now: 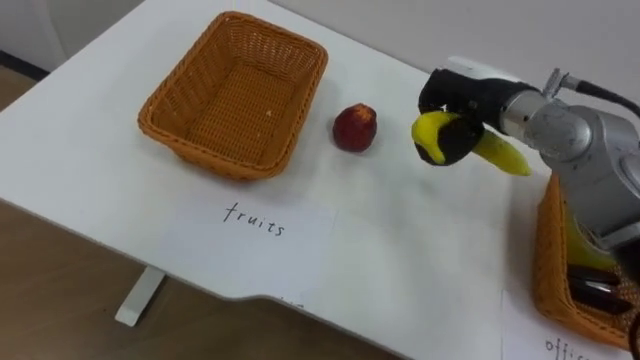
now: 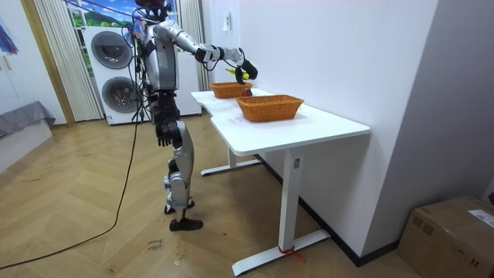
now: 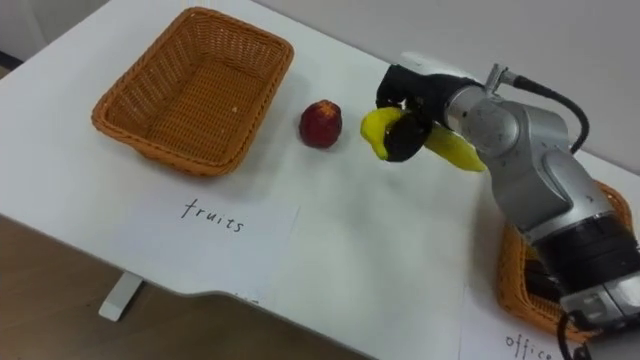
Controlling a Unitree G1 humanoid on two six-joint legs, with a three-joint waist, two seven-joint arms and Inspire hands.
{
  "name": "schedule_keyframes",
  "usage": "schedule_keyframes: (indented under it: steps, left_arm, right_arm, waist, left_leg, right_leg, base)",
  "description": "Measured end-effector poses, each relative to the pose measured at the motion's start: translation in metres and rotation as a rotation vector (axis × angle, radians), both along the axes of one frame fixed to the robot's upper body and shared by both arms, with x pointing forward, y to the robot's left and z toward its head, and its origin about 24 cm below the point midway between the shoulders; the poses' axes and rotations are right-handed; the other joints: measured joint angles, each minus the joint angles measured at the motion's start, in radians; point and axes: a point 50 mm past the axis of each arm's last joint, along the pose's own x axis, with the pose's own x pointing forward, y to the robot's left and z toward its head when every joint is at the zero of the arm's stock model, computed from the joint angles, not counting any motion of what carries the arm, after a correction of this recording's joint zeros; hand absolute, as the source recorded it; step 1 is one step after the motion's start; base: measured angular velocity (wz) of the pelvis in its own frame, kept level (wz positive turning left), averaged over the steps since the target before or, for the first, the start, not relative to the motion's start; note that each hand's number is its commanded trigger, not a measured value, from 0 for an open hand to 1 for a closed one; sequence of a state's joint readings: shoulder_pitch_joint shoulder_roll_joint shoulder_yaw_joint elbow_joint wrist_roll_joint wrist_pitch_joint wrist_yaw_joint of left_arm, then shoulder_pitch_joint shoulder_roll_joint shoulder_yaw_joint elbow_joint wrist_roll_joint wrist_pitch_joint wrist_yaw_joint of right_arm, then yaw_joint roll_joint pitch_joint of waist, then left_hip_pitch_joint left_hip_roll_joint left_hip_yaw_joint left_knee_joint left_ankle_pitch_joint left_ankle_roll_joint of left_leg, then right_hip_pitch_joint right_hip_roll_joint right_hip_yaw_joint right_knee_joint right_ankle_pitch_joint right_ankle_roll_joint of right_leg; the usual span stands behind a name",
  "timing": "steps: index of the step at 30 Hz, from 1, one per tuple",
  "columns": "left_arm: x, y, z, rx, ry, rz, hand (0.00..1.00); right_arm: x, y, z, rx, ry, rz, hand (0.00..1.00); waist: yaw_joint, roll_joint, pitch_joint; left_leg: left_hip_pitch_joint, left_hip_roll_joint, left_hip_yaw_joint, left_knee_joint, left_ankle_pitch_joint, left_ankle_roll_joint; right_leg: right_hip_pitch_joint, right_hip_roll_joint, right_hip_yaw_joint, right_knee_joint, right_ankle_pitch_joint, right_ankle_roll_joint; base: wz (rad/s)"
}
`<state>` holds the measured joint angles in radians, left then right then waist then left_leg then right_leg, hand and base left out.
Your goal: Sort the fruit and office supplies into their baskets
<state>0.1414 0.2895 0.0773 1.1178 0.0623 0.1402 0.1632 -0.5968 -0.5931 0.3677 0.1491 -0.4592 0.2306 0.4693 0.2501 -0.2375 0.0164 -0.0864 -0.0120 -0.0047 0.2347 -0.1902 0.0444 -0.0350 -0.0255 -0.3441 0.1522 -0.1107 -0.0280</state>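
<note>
**Banana's in hand, basket's off to the left**

The right hand point(image 1: 460, 100) is curled round the banana point(image 1: 503, 153), holding it clear above the surface point(image 1: 400, 250). The banana's long axis runs roughly left-right, with one end poking toward the red fruit point(image 1: 355, 128). The fruit basket point(image 1: 235, 100) sits to the robot's left, past that red fruit, so I'd guess a straight carry leftward. The left hand point(image 2: 163, 133) hangs by the hip, and it's open.
</note>
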Motion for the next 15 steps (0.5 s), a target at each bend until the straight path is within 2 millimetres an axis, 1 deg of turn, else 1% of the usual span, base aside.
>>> schedule_keyframes:
  steps: [1,3,4,5,6,8,10,12,13,14,15]
  left_arm:
    - [-0.002,-0.001,-0.001,0.000,0.004,0.002,0.00]
    - [-0.008,-0.004,-0.002,-0.003,0.024,-0.001,0.00]
    - [-0.009,-0.004,-0.002,-0.004,0.026,0.000,0.00]
    - [-0.011,-0.004,-0.002,-0.002,0.029,0.002,0.00]
    - [-0.012,-0.004,-0.002,0.001,0.031,0.004,0.00]
    - [-0.013,-0.004,-0.002,0.012,0.030,0.005,0.00]
    - [-0.014,-0.002,-0.001,0.024,0.023,0.020,0.00]
    - [-0.019,-0.002,-0.001,0.034,0.031,0.021,0.00]
    - [-0.020,-0.002,-0.001,0.035,0.030,0.022,0.00]
    - [-0.020,-0.003,-0.001,0.035,0.021,0.023,0.00]
    - [-0.018,-0.004,-0.001,0.033,0.012,0.022,0.00]
  right_arm:
    - [-0.001,0.002,0.003,-0.007,-0.014,0.007,1.00]
    - [-0.003,0.008,0.010,-0.015,-0.049,0.027,1.00]
    - [-0.004,0.009,0.011,-0.014,-0.056,0.033,1.00]
    - [-0.005,0.012,0.015,-0.012,-0.071,0.049,1.00]
    - [-0.006,0.015,0.017,-0.010,-0.082,0.061,1.00]
    - [-0.008,0.018,0.020,-0.007,-0.095,0.073,1.00]
    - [-0.011,0.022,0.026,-0.001,-0.118,0.096,1.00]
    - [-0.017,0.032,0.037,0.005,-0.171,0.145,1.00]
    - [-0.018,0.034,0.039,0.007,-0.182,0.152,1.00]
    - [-0.019,0.035,0.041,0.011,-0.198,0.157,1.00]
    - [-0.019,0.036,0.043,0.013,-0.210,0.156,1.00]
  waist:
    - [-0.001,0.003,-0.0001]
    - [-0.002,0.014,-0.0052]
    - [-0.002,0.016,-0.0065]
    - [0.000,0.021,-0.0067]
    - [0.000,0.027,-0.0046]
    - [0.000,0.031,-0.0056]
    - [0.000,0.021,-0.0124]
    - [-0.002,0.018,-0.0151]
    - [-0.002,0.018,-0.0153]
    - [-0.001,0.013,-0.0166]
    - [0.003,0.007,-0.0162]
  left_leg:
    - [0.000,0.000,0.000,0.000,0.000,0.000]
    - [0.001,0.000,0.000,0.000,0.000,0.000]
    - [0.002,0.000,0.000,0.000,0.000,0.000]
    - [0.004,0.000,-0.001,0.000,0.000,0.000]
    - [0.012,0.000,-0.003,-0.002,0.000,0.000]
    - [0.017,0.000,-0.005,-0.005,0.000,0.000]
    - [0.021,0.000,-0.006,-0.014,0.001,-0.001]
    - [0.027,0.000,-0.006,-0.015,0.002,-0.002]
    - [0.029,0.000,-0.007,-0.015,0.002,-0.002]
    - [0.032,0.000,-0.009,-0.015,0.002,-0.002]
    - [0.035,0.000,-0.011,-0.015,0.002,-0.002]
  right_leg:
    - [0.000,0.000,0.000,0.000,0.000,0.000]
    - [0.002,-0.001,0.001,0.001,0.000,0.000]
    - [0.002,-0.001,0.001,0.001,0.000,0.000]
    - [0.005,-0.001,0.001,0.001,0.000,0.000]
    - [0.014,-0.002,0.001,0.001,0.000,0.000]
    - [0.022,-0.002,0.000,0.001,0.000,0.000]
    - [0.022,-0.003,0.003,0.001,0.000,0.000]
    - [0.028,-0.001,0.011,0.001,0.000,0.001]
    - [0.030,-0.001,0.010,0.001,-0.001,0.001]
    - [0.033,0.001,0.011,0.000,-0.001,0.002]
    - [0.037,0.002,0.011,0.000,-0.001,0.002]
  base:
    - [0.00]
    - [0.00]
    - [0.00]
    - [0.00]
    - [0.00]
    - [0.02]
    - [0.00]
    - [0.00]
    - [0.03]
    - [0.07]
    - [0.05]
